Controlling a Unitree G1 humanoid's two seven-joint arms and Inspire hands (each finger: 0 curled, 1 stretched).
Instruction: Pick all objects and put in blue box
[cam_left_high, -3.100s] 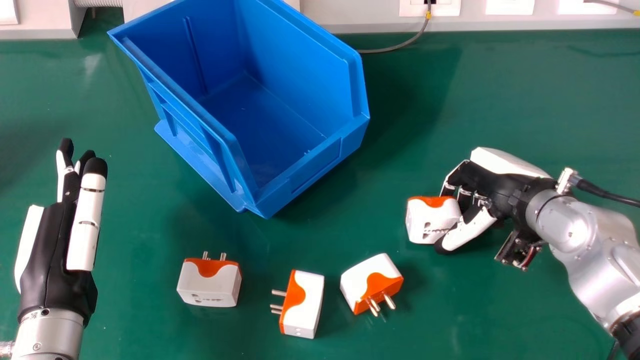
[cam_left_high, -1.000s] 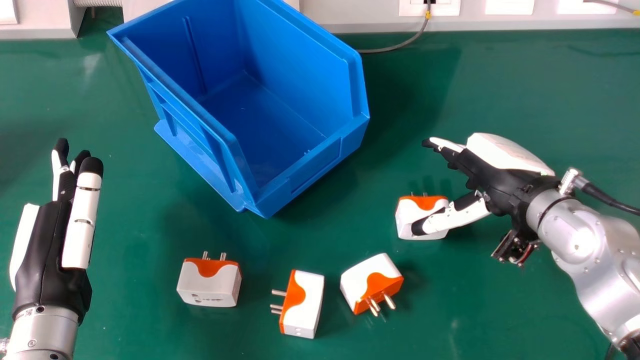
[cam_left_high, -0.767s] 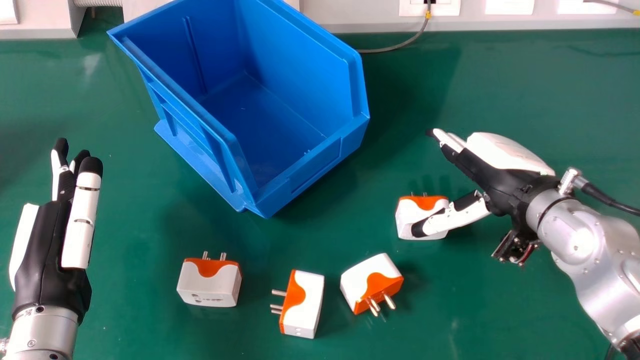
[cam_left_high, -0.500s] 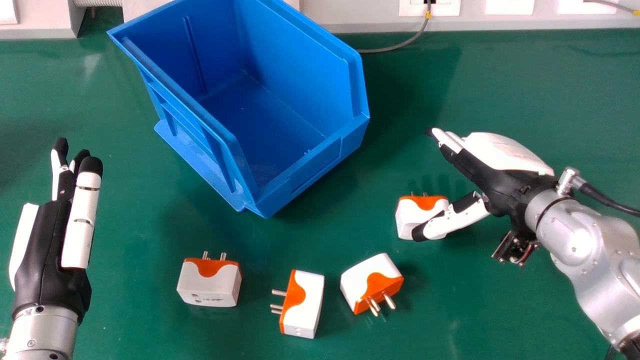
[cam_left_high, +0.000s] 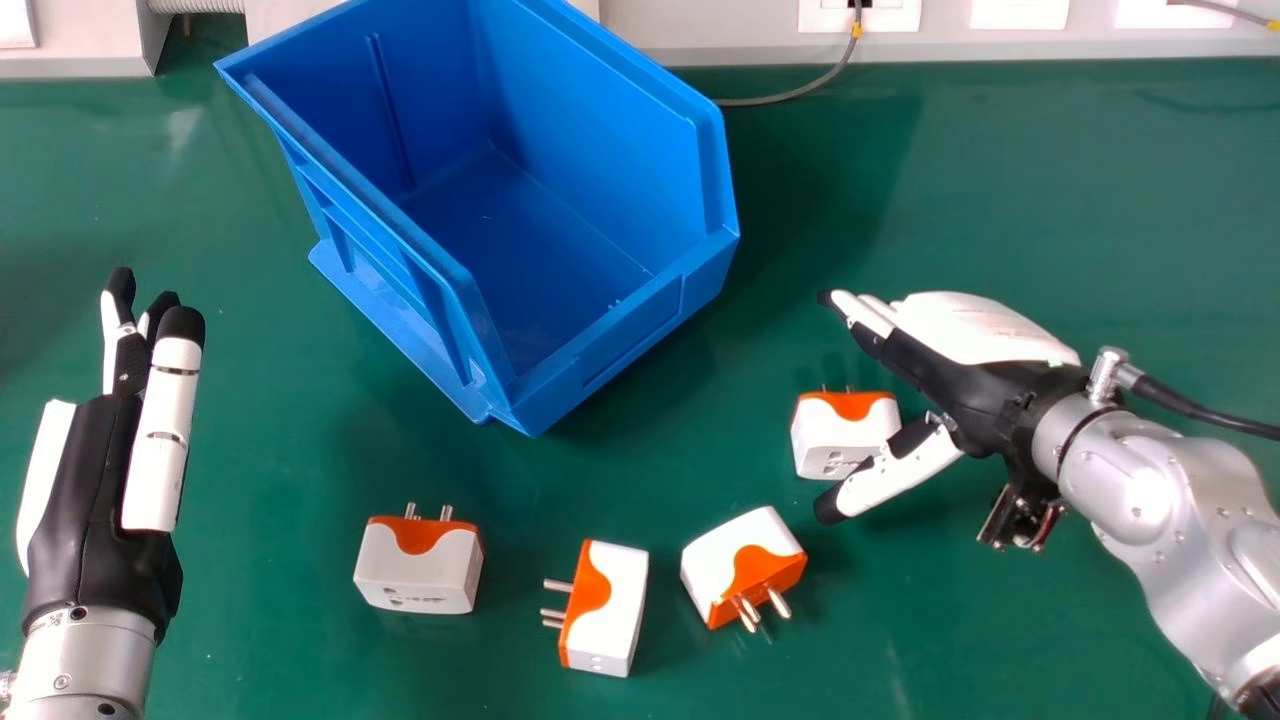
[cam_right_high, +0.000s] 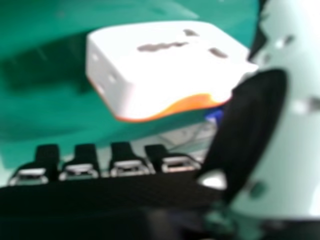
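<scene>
Your right hand (cam_left_high: 975, 395) has its fingers extended, released, beside one adapter (cam_left_high: 832, 428) at four o'clock from the blue box (cam_left_high: 600, 100). Three more adapters (cam_left_high: 418, 575) lie between five and six; your left hand (cam_left_high: 95, 510), fingers straight, sits at eight.

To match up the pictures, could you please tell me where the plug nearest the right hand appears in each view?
Head view: the plug is right of centre, just beyond the right hand's thumb.
Right hand view: the plug looks large, beyond the fingertips and alongside the thumb.
Shared landmark: the right hand's thumb.
</scene>
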